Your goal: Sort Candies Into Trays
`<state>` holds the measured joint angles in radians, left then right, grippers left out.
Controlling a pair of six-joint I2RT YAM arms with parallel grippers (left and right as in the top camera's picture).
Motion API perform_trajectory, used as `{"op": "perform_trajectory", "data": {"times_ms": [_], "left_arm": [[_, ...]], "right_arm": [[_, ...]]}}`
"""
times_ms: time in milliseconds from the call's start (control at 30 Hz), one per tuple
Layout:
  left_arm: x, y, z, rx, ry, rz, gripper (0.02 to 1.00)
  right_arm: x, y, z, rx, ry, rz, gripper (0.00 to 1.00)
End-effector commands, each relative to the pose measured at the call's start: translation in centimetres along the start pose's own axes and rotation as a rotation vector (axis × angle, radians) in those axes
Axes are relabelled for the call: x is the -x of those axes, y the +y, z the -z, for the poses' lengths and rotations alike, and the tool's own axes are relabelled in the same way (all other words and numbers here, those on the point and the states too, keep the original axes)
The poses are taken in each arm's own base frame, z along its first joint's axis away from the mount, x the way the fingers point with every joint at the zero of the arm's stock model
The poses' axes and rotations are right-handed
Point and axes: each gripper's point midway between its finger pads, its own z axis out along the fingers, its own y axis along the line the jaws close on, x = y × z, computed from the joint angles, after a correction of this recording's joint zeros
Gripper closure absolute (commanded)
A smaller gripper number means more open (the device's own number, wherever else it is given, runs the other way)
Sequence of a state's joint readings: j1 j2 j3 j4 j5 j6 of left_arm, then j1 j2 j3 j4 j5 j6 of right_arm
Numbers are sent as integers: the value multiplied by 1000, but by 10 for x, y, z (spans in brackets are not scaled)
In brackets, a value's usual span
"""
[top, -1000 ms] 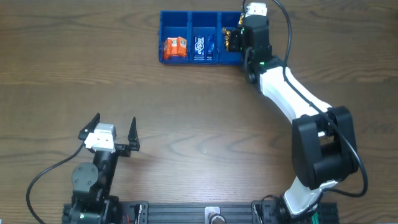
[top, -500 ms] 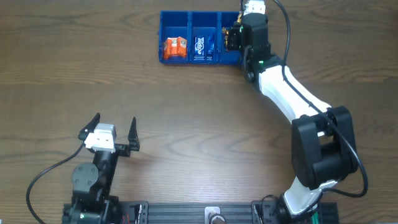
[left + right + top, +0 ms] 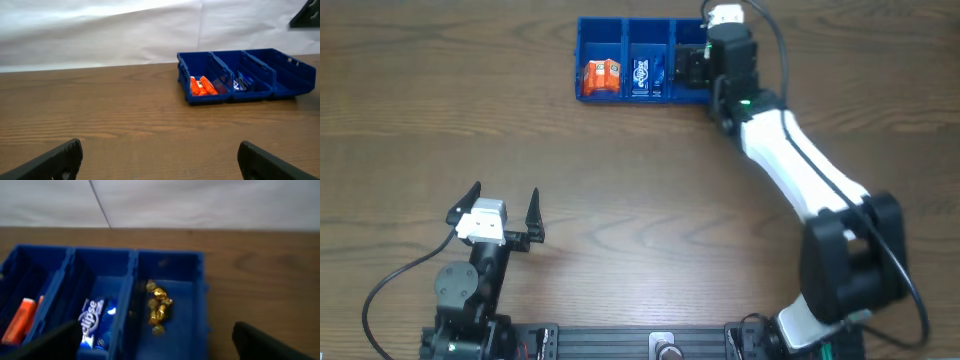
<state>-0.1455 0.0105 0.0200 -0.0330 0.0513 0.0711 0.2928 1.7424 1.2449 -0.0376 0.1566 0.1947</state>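
Plenty of open wood across the desk, from the left gripper at lower left up to the blue tray at top centre. Obstacles are the tray's walls and dividers, plus the right arm slanting across the right side.

White lettering sits on the blue packet, lying in the middle compartment of the blue tray. It's a brand mark in slanted script, the one clear piece of print here. In the top view, that packet shows the same white letters, small but readable. The orange packets in the end compartment carry pale marks, unreadable.
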Motion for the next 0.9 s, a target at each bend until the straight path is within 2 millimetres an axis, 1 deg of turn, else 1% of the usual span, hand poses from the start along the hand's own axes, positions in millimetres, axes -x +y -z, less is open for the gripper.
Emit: {"op": "perform_trajectory", "data": {"times_ms": [33, 67, 100, 133, 167, 200, 267, 300, 333, 433, 533, 633, 733, 833, 900], "left_arm": [[-16, 1, -1, 6, 51, 12, 20], [-17, 1, -1, 6, 52, 12, 20], [-17, 1, -1, 6, 52, 12, 20], [-16, 1, -1, 6, 51, 12, 23], [-16, 1, -1, 6, 51, 12, 23], [-17, 1, -1, 6, 52, 12, 20], [-17, 1, -1, 6, 52, 12, 23], [-17, 1, -1, 6, 52, 12, 20], [-16, 1, -1, 6, 51, 12, 20], [-16, 1, -1, 6, 51, 12, 23], [-17, 1, -1, 6, 52, 12, 20], [-16, 1, -1, 6, 51, 12, 20], [-17, 1, -1, 6, 52, 12, 20], [-17, 1, -1, 6, 52, 12, 20], [-16, 1, -1, 6, 51, 12, 23]], "right_arm": [[67, -56, 113, -89, -240, 88, 3], [68, -66, 133, -107, -278, 83, 5], [65, -78, 156, -129, -321, 72, 3], [60, -85, 174, -143, -353, 66, 3], [46, -94, 202, -166, -393, 57, 3], [36, -98, 216, -174, -409, 54, 3], [14, -102, 237, -182, -431, 48, 3], [2, -103, 243, -183, -442, 46, 3], [-14, -104, 249, -183, -454, 44, 3], [-52, -104, 250, -157, -465, 13, 3], [-87, -102, 240, -127, -448, 7, 3], [-110, -102, 230, -122, -423, 10, 3], [-126, -103, 222, -124, -401, 12, 3], [-129, -104, 223, -124, -414, 12, 3], [-128, -103, 225, -122, -451, 9, 3]]}}
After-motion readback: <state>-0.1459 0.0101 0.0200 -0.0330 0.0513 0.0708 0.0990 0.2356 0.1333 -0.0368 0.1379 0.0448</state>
